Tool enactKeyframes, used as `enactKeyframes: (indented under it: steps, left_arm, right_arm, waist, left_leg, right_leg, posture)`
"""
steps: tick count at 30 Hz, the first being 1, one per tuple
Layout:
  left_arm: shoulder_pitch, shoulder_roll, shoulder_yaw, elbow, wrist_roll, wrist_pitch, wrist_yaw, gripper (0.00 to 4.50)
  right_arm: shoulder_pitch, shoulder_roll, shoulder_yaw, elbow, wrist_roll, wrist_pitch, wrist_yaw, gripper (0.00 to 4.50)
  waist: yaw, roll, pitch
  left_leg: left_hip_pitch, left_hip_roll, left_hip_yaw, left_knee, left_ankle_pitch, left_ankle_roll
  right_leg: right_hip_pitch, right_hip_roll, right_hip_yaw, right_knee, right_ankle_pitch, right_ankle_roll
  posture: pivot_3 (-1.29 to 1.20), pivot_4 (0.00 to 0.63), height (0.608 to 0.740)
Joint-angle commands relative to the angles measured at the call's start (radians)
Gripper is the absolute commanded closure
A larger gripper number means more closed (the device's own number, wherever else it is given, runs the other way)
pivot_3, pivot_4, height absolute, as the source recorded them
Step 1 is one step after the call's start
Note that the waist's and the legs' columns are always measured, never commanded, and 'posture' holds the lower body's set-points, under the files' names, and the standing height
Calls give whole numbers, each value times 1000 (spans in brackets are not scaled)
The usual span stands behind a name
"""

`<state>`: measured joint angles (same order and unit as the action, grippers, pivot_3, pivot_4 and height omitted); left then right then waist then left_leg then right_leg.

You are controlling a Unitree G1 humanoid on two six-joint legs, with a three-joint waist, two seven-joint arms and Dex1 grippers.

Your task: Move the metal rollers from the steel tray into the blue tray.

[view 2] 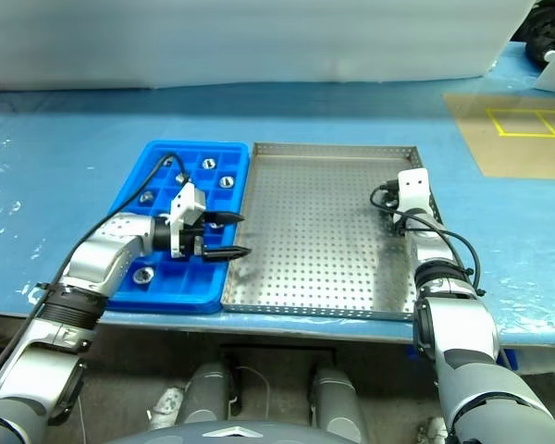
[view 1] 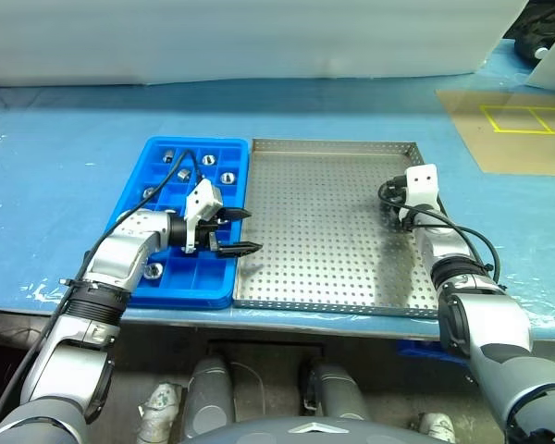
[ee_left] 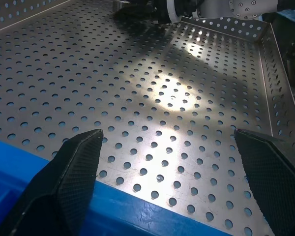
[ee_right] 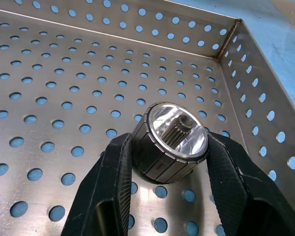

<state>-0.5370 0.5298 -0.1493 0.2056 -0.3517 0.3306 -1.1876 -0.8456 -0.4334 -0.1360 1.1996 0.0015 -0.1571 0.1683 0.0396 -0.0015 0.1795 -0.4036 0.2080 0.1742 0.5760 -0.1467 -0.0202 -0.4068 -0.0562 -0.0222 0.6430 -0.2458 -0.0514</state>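
Large perforated steel tray [view 1: 324, 222] as landmark: blue compartmented plastic tray [view 1: 224, 289] touches its left rim, holding several metal rollers [view 1: 228, 177]; my right gripper holds one roller [ee_right: 170, 141] near its far right corner.

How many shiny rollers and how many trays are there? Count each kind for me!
Metal rollers: 7 in sight (6 in compartments, 1 in the right gripper)
Blue tray: 1
Steel tray: 1
Total: 9
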Motion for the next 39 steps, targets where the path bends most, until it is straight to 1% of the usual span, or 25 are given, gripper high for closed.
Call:
enactKeyframes:
  steps: [1, 3, 5, 7, 10, 13, 16, 19, 22, 26, 29, 32, 34, 36, 39]
  left_arm:
    - [5, 17, 24, -34, -10, 4, -10, 0]
    - [3, 25, 32, -46, -20, 15, -15, 0]
    - [-4, 39, 44, -51, -26, 16, -24, 0]
    - [-22, 56, 62, -45, -34, 18, -32, 0]
    - [-43, 90, 87, -42, -43, 27, -48, 0]
    - [-32, 139, 105, -64, -45, 26, -79, 0]
    - [-14, 192, 128, -91, -52, 32, -102, 0]
    - [50, 287, 156, -178, -33, 5, -132, 0]
    - [117, 359, 205, -289, -74, 40, -140, 0]
    - [217, 425, 301, -425, -129, 103, -114, 0]
    - [394, 467, 438, -542, -153, 165, -80, 0]
    - [488, 472, 505, -610, -174, 201, -44, 0]
    - [545, 465, 553, -655, -200, 234, -22, 0]
    - [589, 460, 583, -684, -214, 251, -5, 0]
    - [649, 446, 606, -728, -232, 267, 17, 0]
  right_arm:
    - [11, -4, -2, -9, -2, 9, 0, 2697]
    - [8, 2, 1, -43, 7, 1, 43, 2697]
    - [7, 16, 9, -113, 24, 3, 115, 2697]
    - [18, 38, 22, -246, 59, 41, 221, 2697]
    - [64, 63, 70, -538, 131, 171, 398, 2697]
    - [104, 67, 135, -799, 187, 316, 528, 2697]
    - [121, 68, 195, -961, 230, 436, 622, 2697]
    - [115, 74, 278, -1077, 270, 522, 736, 2697]
    - [99, 86, 331, -1117, 292, 560, 812, 2697]
    - [67, 111, 395, -1098, 300, 563, 914, 2697]
    - [32, 159, 471, -1062, 303, 552, 1019, 2697]
    - [15, 186, 508, -1026, 301, 555, 1089, 2697]
    - [1, 221, 529, -976, 282, 531, 1104, 2697]
    - [-13, 247, 540, -937, 275, 522, 1125, 2697]
    - [-24, 268, 571, -876, 252, 498, 1166, 2697]
  waist:
    - [0, 0, 0]
    - [0, 0, 0]
    - [-3, 0, 0]
    - [-6, 1, 1]
    - [-5, 1, 1]
    - [-2, 1, 1]
    - [5, 1, 1]
    - [10, 1, 1]
    - [15, 1, 1]
    - [37, 1, 1]
    - [42, 1, 2]
    - [65, 0, 2]
    - [88, 0, 2]
    - [109, 0, 2]
    - [124, 0, 2]
  left_leg:
    - [0, 0, 0, 0, 0, 0]
    - [0, 0, 0, 0, 0, 0]
    - [0, 0, 0, -1, 0, 0]
    - [-1, 0, 1, -2, 0, 0]
    - [-4, 1, 1, -5, 1, -1]
    - [-8, 2, 1, -6, 1, -1]
    - [-8, 1, 0, -9, 1, -1]
    - [-8, 1, 0, -12, 1, -1]
    - [-8, 1, 0, -14, 2, -3]
    - [-8, 2, 0, -15, 3, -5]
    - [-8, 2, 0, -16, 3, -6]
    - [-8, 2, -1, -18, 4, -7]
    - [-8, 7, -1, -19, 5, -8]
    - [-8, 7, -1, -19, 5, -8]
    - [-8, 7, -1, -19, 5, -8]
  right_leg:
    - [0, 0, 0, 0, 0, 0]
    - [0, 0, 0, 0, 0, 0]
    - [0, 0, 0, -1, 0, 0]
    - [-2, 0, 0, -1, 0, 0]
    - [-8, 2, 1, -1, 0, 0]
    - [-12, 3, 0, -1, 0, 0]
    - [-12, 3, 0, -2, 0, 0]
    - [-12, 2, -1, -4, 0, 0]
    - [-13, 2, -1, -5, 0, 0]
    - [-14, 2, -2, -4, -1, -1]
    - [-15, 2, -1, -4, -1, -1]
    - [-16, 1, -1, -4, -2, -2]
    - [-16, 1, -3, -4, -3, -3]
    - [-16, 1, -3, -4, -3, -4]
    - [-15, 1, -3, -4, -3, -3]
  posture:
    - [-150, 150, 740]
    - [-142, 150, 740]
    - [-139, 150, 740]
    - [-136, 150, 740]
    - [-131, 150, 740]
    - [-121, 150, 740]
    - [-84, 150, 740]
    - [-24, 150, 740]
    - [60, 150, 740]
    - [165, 150, 740]
    - [235, 150, 740]
    - [294, 150, 740]
    - [322, 150, 740]
    - [341, 150, 740]
    - [360, 150, 740]
